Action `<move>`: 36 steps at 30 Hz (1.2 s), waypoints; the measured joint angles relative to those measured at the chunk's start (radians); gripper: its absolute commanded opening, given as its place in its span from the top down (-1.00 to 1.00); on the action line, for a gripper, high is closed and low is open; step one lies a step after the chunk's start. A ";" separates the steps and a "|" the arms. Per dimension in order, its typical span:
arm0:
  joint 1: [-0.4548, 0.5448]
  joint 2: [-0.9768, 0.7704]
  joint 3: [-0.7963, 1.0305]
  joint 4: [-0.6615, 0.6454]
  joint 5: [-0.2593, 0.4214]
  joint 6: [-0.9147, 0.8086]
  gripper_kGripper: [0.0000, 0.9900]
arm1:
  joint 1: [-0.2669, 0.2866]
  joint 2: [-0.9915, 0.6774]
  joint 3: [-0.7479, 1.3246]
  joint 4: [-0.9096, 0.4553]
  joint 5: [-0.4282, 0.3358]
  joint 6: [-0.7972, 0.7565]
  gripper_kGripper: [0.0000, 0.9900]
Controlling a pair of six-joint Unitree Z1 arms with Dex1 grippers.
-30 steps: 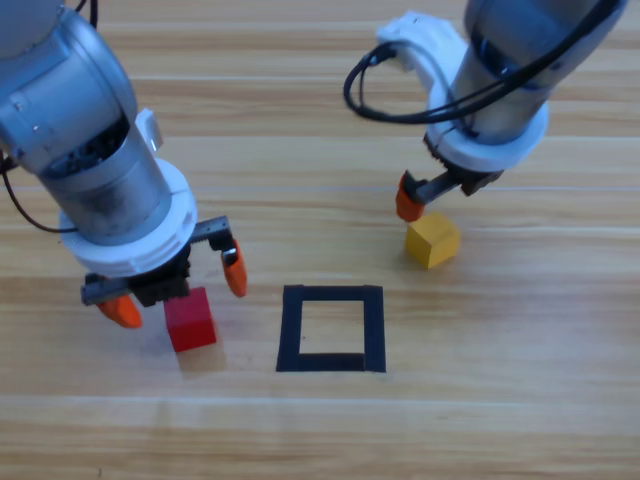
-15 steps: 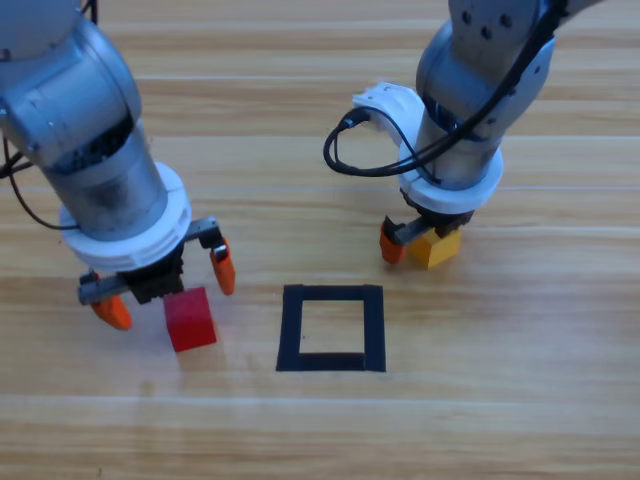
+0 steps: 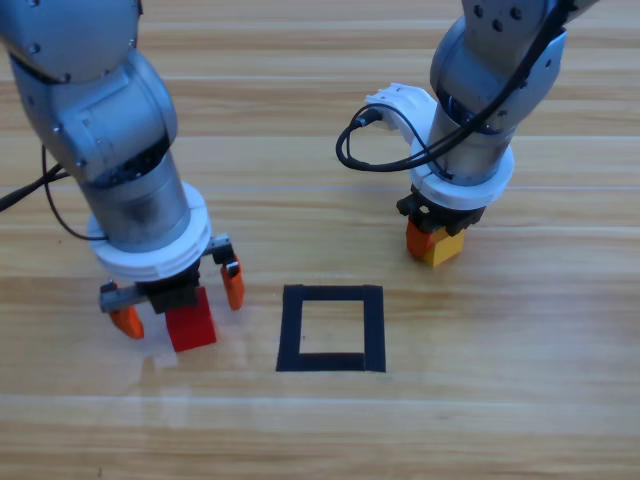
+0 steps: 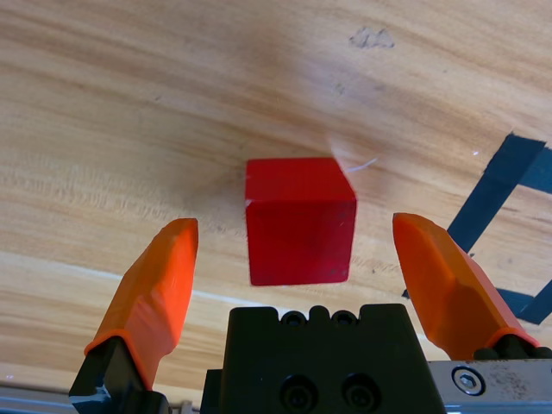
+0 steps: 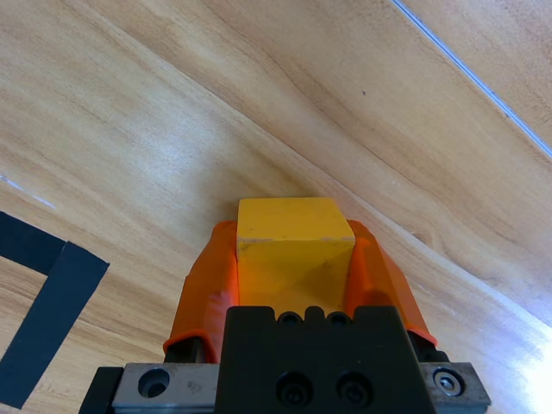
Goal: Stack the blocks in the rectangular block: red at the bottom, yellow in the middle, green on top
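From above, the left gripper [image 3: 178, 298] straddles the red cube [image 3: 191, 322] at lower left, jaws spread, beside the tape square [image 3: 331, 328]. Its wrist view centres the cube for grasping. The right gripper [image 5: 293, 263] clamps the yellow cube [image 5: 293, 244].

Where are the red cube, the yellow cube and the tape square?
red cube [image 4: 299, 220], left wrist view, front face, between open jaws.
yellow cube [image 5: 293, 229], right wrist view, top face, clamped by the jaws.
tape square [image 3: 374, 328], high view, right strip of outline.
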 measured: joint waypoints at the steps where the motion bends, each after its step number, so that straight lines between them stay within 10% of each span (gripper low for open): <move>1: 0.000 0.007 -0.005 0.000 0.001 0.003 -0.89 | 0.000 0.000 0.000 0.000 0.000 -0.008 0.55; 10: 0.005 0.054 -0.010 0.000 0.002 0.037 -0.71 | -0.001 -0.032 0.058 0.000 0.018 -0.010 0.65; 24: 0.048 0.056 -0.012 -0.001 -0.010 0.088 0.93 | -0.005 -0.404 0.304 0.000 0.077 0.150 0.65; 36: 0.043 0.070 -0.203 0.050 -0.077 0.289 0.93 | -0.005 -0.464 0.349 -0.021 0.095 0.226 0.65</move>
